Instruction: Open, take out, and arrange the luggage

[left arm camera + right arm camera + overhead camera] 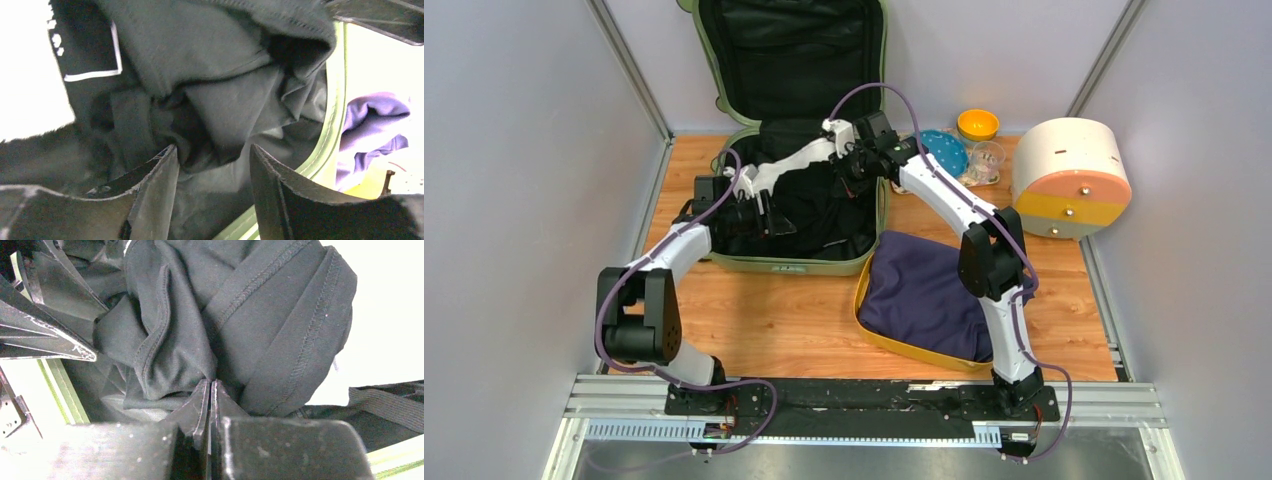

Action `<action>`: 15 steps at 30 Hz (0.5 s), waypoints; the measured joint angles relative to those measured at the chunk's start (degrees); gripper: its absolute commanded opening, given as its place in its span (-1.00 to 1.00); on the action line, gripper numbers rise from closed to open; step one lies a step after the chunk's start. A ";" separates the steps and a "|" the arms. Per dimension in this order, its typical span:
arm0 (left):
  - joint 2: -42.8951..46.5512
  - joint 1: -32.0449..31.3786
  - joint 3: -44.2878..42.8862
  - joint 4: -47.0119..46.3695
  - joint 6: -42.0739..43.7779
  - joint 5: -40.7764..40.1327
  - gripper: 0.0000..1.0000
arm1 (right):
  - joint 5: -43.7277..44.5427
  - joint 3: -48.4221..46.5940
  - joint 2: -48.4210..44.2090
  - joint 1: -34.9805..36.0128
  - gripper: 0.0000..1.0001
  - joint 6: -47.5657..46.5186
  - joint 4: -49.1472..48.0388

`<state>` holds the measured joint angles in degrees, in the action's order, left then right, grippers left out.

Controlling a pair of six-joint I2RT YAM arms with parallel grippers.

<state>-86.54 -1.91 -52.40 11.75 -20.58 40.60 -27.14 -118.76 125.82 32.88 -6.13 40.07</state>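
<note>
The sage-green luggage [804, 266] lies open on the table, its lid [789, 50] leaning against the back wall. A crumpled black garment [824, 215] fills the lower shell. My left gripper [762, 212] hangs over the garment's left part. In the left wrist view it [212, 150] stands open with a fold of the black garment [220, 100] between its fingers, by the green rim [332, 125]. My right gripper [849, 168] reaches in from the right. Its jaws [212, 382] are shut, with the black garment [200, 320] bunched and pinched at their tips.
A yellow tray [894, 340] holding a dark purple cloth [924, 290] sits right of the suitcase. A round cream-and-orange drawer box [1069, 175] stands at the back right. A blue dotted object [944, 150], an orange bowl [977, 124] and a clear cup [986, 160] stand behind.
</note>
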 measured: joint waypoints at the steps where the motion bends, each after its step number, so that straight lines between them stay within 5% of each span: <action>1: -0.28 -0.46 0.07 -1.44 -1.05 0.09 -0.04 | -0.02 0.17 0.00 -0.17 -1.00 0.09 -0.13; 3: -1.20 -1.25 0.04 -4.59 -3.10 0.39 -0.34 | -0.07 0.70 0.00 -0.37 -1.00 0.13 -0.39; 4: -2.05 -1.57 -0.28 -6.36 -4.26 0.63 -0.77 | -0.11 1.05 0.00 -0.44 -1.00 0.22 -0.39; 6: -3.80 -2.21 -1.31 -9.07 -6.32 0.87 -1.00 | -0.20 1.64 0.00 -0.59 -1.00 0.37 -0.33; 9: -6.21 -3.15 -3.89 -11.78 -8.17 0.96 -1.00 | -0.46 1.70 0.00 -0.94 -0.86 0.98 -0.37; 11: -7.82 -4.26 -6.71 -12.94 -8.68 1.14 -1.00 | -0.83 1.70 0.00 -1.20 -0.51 1.66 -0.46; 12: -8.55 -4.96 -8.24 -13.25 -8.74 1.33 -1.00 | -1.01 1.70 0.00 -1.36 -0.11 2.16 -0.44; 15: -10.58 -7.37 -12.46 -14.49 -8.72 1.75 -1.00 | -2.27 1.73 -0.07 -2.60 0.29 3.63 -0.55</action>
<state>-97.12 -9.28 -64.86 -2.74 -29.30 42.35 -29.41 -117.03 125.75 30.28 -2.50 39.53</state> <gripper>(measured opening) 0.010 0.479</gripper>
